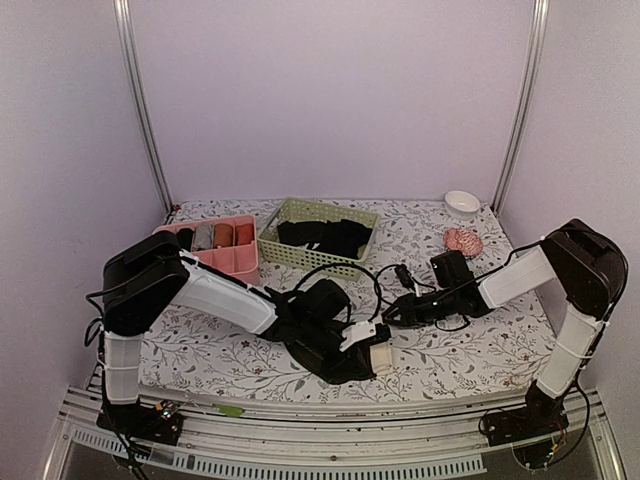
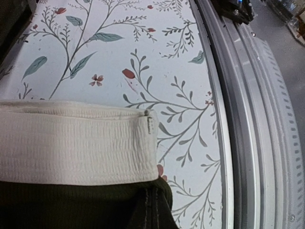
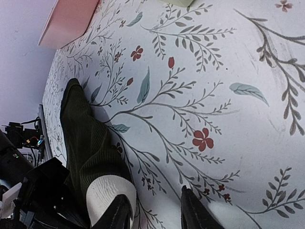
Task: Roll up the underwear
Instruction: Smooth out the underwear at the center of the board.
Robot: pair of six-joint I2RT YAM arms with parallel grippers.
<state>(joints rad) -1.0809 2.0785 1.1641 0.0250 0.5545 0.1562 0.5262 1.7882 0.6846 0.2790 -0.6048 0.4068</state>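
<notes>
Shows the underwear (image 3: 88,143) lying on the flowered bench (image 1: 470,350), on the near side of the green basket (image 1: 300,258), cream waistband (image 2: 71,143) at one end. Finds the left claw (image 1: 368,338) closed tight beside that waistband, the right claw (image 3: 152,214) parted, one finger (image 3: 116,212) touching the cream roll, the other over bare bench.

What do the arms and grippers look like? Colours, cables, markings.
Matching pair: the left arm and right arm have bulky black joint housings, white link covers and black bases. Loose black cables loop by the wrists. The left gripper is black with white parts; the right gripper has dark, narrow fingers. No readable markings.
</notes>
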